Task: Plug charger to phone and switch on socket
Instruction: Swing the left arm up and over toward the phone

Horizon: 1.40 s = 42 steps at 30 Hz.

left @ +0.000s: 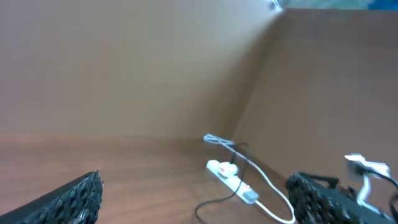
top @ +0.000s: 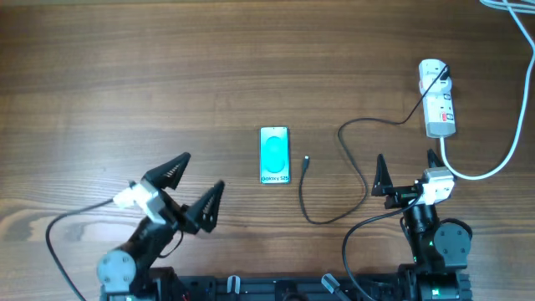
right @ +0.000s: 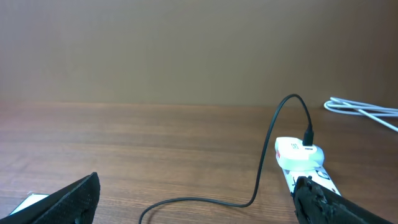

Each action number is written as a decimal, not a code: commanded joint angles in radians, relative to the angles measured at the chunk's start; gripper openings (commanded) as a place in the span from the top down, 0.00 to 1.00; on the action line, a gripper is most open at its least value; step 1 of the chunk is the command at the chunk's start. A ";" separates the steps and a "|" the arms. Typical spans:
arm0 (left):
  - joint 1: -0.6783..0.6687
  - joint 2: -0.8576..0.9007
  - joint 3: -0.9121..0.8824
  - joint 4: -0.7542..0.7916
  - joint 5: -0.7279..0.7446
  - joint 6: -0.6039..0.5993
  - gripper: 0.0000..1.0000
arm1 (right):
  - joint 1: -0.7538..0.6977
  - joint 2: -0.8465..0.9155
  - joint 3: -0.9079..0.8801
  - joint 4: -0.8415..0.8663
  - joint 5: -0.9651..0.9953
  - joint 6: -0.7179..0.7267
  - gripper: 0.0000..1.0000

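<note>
The phone lies flat mid-table with its cyan screen up. The charger's black cable runs from a white adapter in the socket at the far right and loops round. Its connector tip lies just right of the phone, apart from it. My left gripper is open and empty, near-left of the phone. My right gripper is open and empty, between the cable loop and the socket. The right wrist view shows the socket, the cable and a corner of the phone. The left wrist view shows the socket.
A thick white cord leaves the socket's near end, curves right and runs up the right edge to the far corner; it shows in the right wrist view. A brown wall stands behind the table.
</note>
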 commanded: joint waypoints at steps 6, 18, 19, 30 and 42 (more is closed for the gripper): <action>0.000 0.492 0.539 -0.550 -0.289 0.188 0.00 | 0.002 -0.008 -0.002 0.002 0.018 -0.013 0.00; -0.005 1.157 0.936 -1.047 0.088 0.166 0.00 | 0.002 -0.008 -0.002 0.002 0.018 -0.013 0.00; -0.012 1.178 0.936 -1.047 0.088 0.152 0.00 | 0.002 -0.008 -0.002 0.002 0.018 -0.013 0.00; -0.327 1.304 1.043 -1.192 -0.314 -0.076 0.00 | 0.002 -0.008 -0.002 0.002 0.018 -0.012 0.00; -0.525 1.725 1.566 -1.577 -0.608 -0.148 0.01 | 0.002 -0.007 -0.002 0.002 0.018 -0.012 0.00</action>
